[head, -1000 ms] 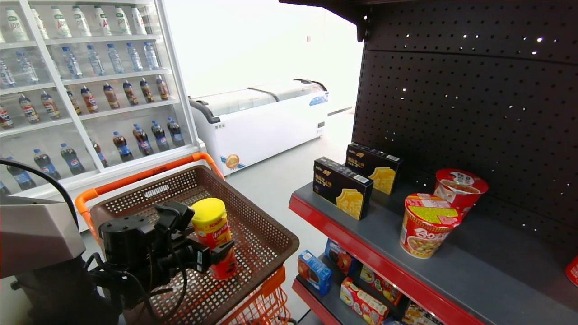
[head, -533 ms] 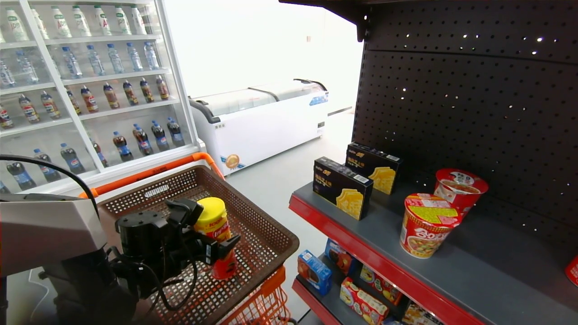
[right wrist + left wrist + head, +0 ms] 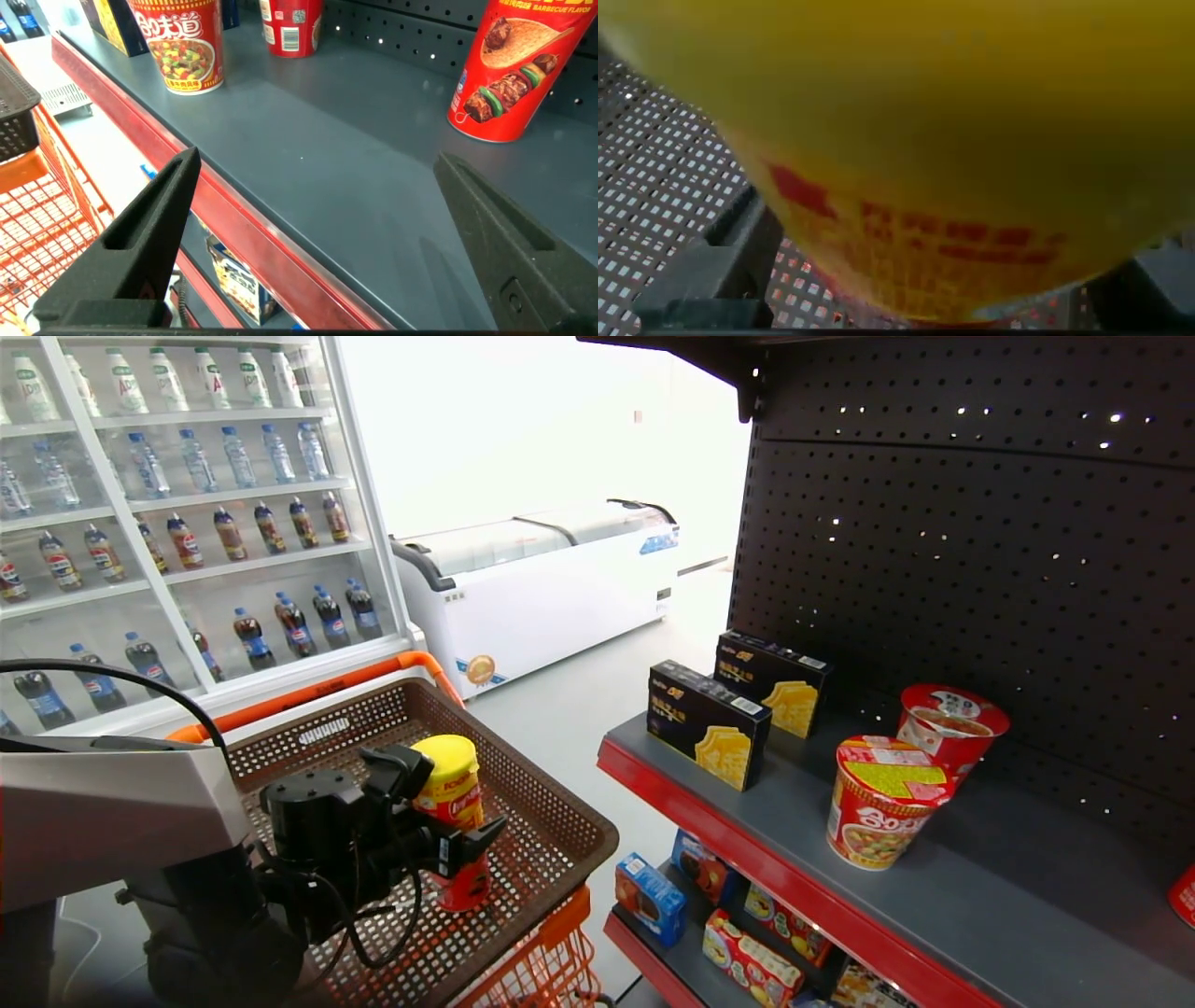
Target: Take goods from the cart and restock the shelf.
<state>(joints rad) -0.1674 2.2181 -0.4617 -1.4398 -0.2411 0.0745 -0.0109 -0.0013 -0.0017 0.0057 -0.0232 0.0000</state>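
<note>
I count two black boxes (image 3: 708,723) (image 3: 771,683), two noodle cups (image 3: 882,801) (image 3: 949,721) and one red can (image 3: 509,70) on the shelf (image 3: 980,896), and one yellow-topped can (image 3: 451,793) in the cart (image 3: 551,821).

Left arm (image 3: 112,812): is coming in from the robot's left side, its silver forearm ending in a black wrist (image 3: 308,821) with looped cables hanging under it.
Left pincer (image 3: 450,807): is starting to close around a yellow-lidded canister (image 3: 446,754) from the side, one dark finger on each flank, the jaws still wide open.
Left fingers (image 3: 710,271): are lying low on either side of the canister in the left wrist view.
Right pincer (image 3: 316,157): is standing with its jaws spread wide.
Right fingers (image 3: 154,219): are pointing forward and slightly down, dark, wedge-shaped and well apart.
</note>
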